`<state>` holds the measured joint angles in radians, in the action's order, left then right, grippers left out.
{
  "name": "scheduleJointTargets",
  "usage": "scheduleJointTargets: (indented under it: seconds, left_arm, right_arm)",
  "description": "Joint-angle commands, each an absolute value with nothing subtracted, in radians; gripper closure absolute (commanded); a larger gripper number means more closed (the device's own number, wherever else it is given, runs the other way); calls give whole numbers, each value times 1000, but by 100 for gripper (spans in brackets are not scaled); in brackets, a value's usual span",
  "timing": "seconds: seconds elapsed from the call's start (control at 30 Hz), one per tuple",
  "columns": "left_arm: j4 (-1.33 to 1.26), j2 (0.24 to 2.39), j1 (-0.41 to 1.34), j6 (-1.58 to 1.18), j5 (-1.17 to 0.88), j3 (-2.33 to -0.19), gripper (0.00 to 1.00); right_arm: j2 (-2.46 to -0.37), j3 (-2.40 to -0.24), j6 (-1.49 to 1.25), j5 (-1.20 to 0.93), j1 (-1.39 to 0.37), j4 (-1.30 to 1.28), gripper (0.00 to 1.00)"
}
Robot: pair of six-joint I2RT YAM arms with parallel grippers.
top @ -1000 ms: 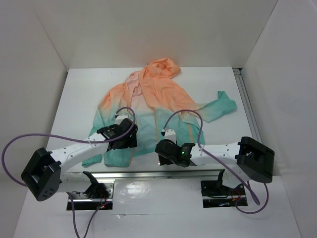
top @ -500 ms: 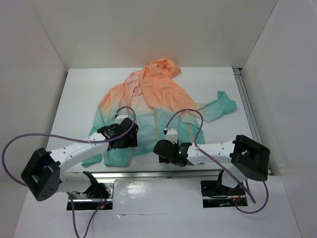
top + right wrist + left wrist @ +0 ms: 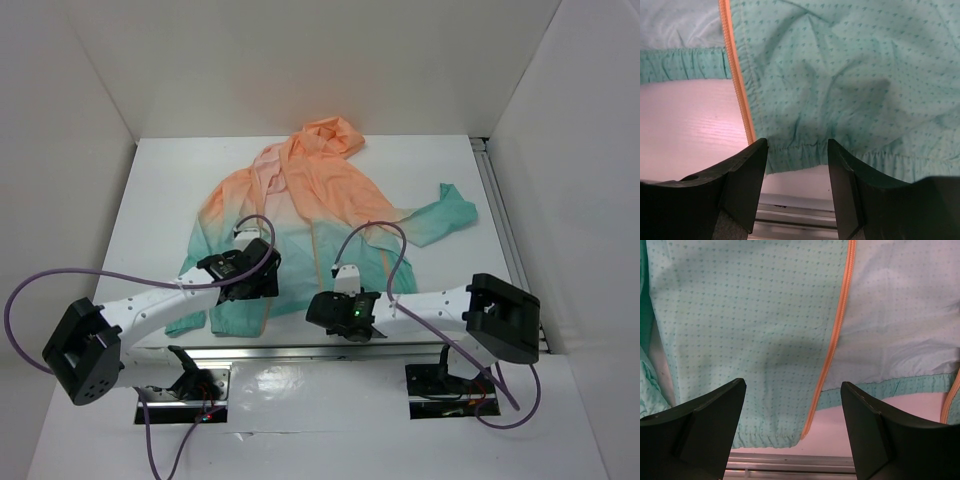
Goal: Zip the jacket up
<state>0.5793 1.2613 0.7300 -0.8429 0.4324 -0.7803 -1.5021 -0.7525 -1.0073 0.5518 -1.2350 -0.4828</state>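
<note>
The jacket (image 3: 310, 200) lies flat on the white table, peach hood at the far end and teal hem toward the arms, front unzipped. My left gripper (image 3: 250, 278) hangs open over the left front panel's hem. In the left wrist view its fingers (image 3: 700, 425) straddle the orange zipper tape (image 3: 832, 345), which ends at the hem, and grip nothing. My right gripper (image 3: 340, 312) hangs open over the right panel's hem. In the right wrist view the other zipper tape (image 3: 736, 80) ends just beside the left finger (image 3: 742, 185); only teal hem (image 3: 800, 150) lies between the fingers.
A metal rail (image 3: 300, 350) runs along the table's near edge, just below both hems, and shows in the left wrist view as a metal rail (image 3: 790, 462). One teal sleeve (image 3: 450, 210) stretches toward the right side rail (image 3: 500, 220). White walls enclose the table.
My right gripper has turned slightly, almost in place, with its arm swinging in. The left arm and the jacket have not moved.
</note>
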Motion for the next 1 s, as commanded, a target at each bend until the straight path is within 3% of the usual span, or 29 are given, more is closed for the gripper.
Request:
scheduleJointTargets:
  seconds: [0.0,0.5,0.97]
  left_arm:
    - [601,1255,733,-856,456,-827,10]
    - [611,1284,742,-856,465,-854,10]
    - [629,1284,742,-856,465,-864,9]
  right_arm:
    - [-1529,-822,-1058,640,-1275,-577,41]
    - [-1569,-825,-1080,658,-1284,-603,42]
    - [-1635,-818,-1140,541,-1304,-543,46]
